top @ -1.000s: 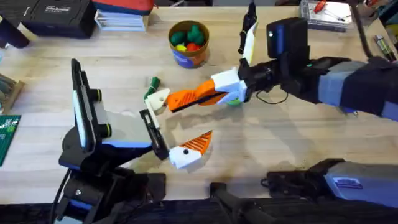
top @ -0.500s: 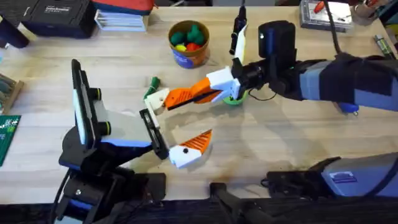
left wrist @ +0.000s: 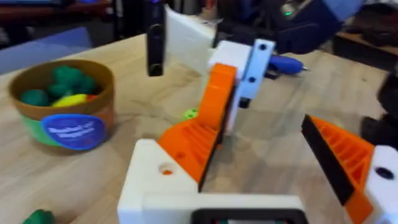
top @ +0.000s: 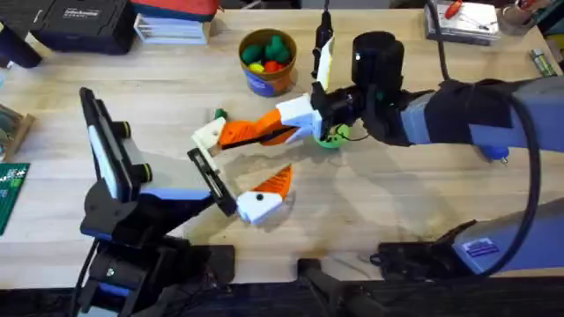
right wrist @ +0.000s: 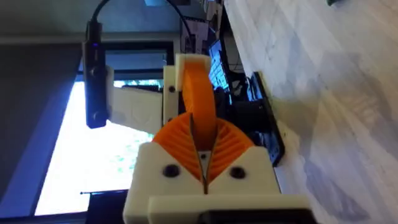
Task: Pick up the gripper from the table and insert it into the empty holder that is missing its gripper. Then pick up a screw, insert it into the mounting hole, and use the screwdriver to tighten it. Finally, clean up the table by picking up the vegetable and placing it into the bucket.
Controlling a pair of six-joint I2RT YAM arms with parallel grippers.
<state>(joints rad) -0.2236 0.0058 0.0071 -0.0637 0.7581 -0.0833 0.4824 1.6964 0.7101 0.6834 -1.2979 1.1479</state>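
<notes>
Now right pincer [top: 231, 133] pinching gripper [top: 211, 134], seated in holder [top: 210, 179]

From my overhead feed, the lime-green ring-shaped disc [top: 333, 136] is mostly hidden behind the right gripper [top: 220, 134]. My left wrist view cuts off the tiny dark green toy vegetable [left wrist: 38, 217], and everything behind that gripper is blurry.

A wide light wooden plank table [top: 423, 189] with visible grain carries a small round bucket [top: 267, 62], blue-bodied and orange-rimmed, at upper centre. A tiny dark green toy vegetable [top: 218, 115] lies left of centre; a green circuit board [top: 11, 190] rests at the left edge.
</notes>
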